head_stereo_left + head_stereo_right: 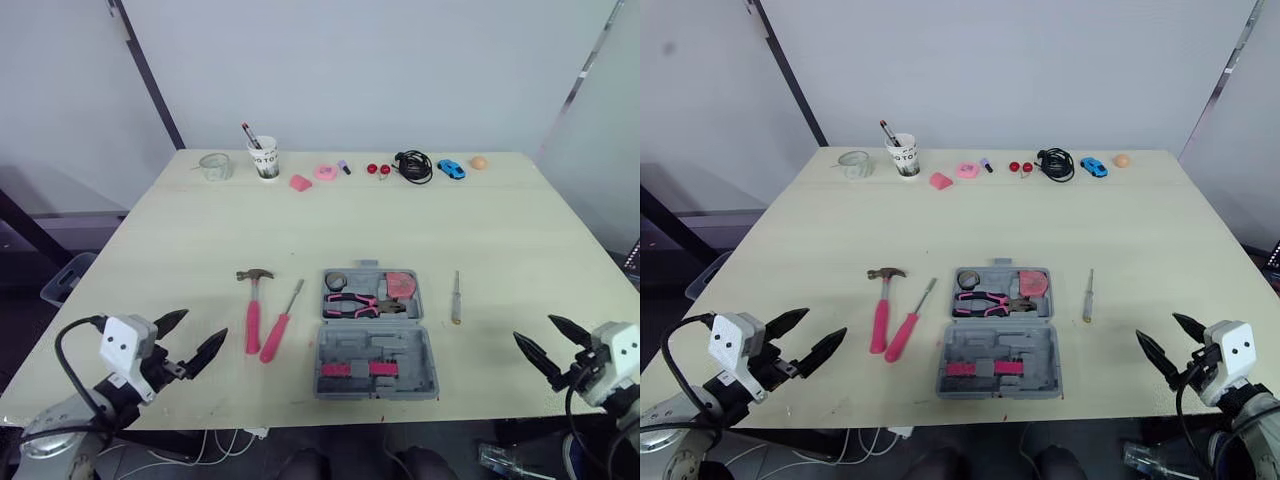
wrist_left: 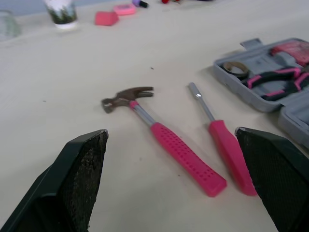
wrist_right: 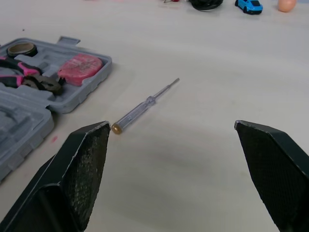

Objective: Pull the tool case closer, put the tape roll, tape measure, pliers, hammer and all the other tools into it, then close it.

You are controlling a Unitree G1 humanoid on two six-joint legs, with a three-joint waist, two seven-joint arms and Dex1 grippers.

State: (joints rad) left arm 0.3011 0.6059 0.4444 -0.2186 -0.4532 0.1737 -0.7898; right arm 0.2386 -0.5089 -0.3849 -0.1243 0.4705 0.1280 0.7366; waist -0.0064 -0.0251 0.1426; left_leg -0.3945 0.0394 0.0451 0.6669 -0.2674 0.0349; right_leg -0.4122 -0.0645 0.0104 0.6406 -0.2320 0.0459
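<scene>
The grey tool case [image 1: 376, 338] lies open near the table's front edge. Its far half holds a tape roll [image 1: 336, 280], pink-handled pliers [image 1: 352, 304] and a pink tape measure [image 1: 401, 285]. Left of the case lie a pink-handled hammer [image 1: 253, 305] and a pink-handled screwdriver [image 1: 280, 323]. A thin clear-handled screwdriver [image 1: 456, 297] rests to the right of the case. My left gripper [image 1: 190, 338] hovers open at the front left, short of the hammer. My right gripper [image 1: 548, 345] is open at the front right, empty.
Along the table's far edge stand a glass jar [image 1: 215, 166], a white cup with pens [image 1: 264, 157], pink small items [image 1: 313, 176], a black cable coil [image 1: 414, 165], a blue toy car [image 1: 451, 169] and an orange ball [image 1: 479, 162].
</scene>
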